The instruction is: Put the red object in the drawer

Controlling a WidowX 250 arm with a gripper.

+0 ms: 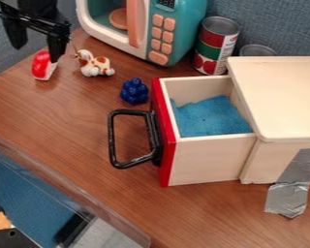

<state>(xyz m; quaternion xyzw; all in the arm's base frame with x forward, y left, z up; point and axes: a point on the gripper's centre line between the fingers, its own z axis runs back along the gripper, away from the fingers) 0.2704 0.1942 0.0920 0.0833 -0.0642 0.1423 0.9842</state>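
Note:
At the upper left, the black gripper (37, 42) hangs with its two fingers spread wide and nothing between them. Just below it in the view, the small red object (41, 65), with a white lower side, rests on the table by the right fingertip; whether they touch I cannot tell. The drawer (205, 157) is pulled out of its wooden cabinet (280, 97). It has a red front, a black handle (112, 140) and a blue lining or piece of material (210, 116) inside.
A brown-and-white dog figure (94, 64) stands right of the red object, and a dark blue knobbly toy (134, 91) sits beside the drawer front. Behind are a teal toy microwave (187, 29) and cans (216, 46). A clear-walled bin (60, 181) occupies the lower left.

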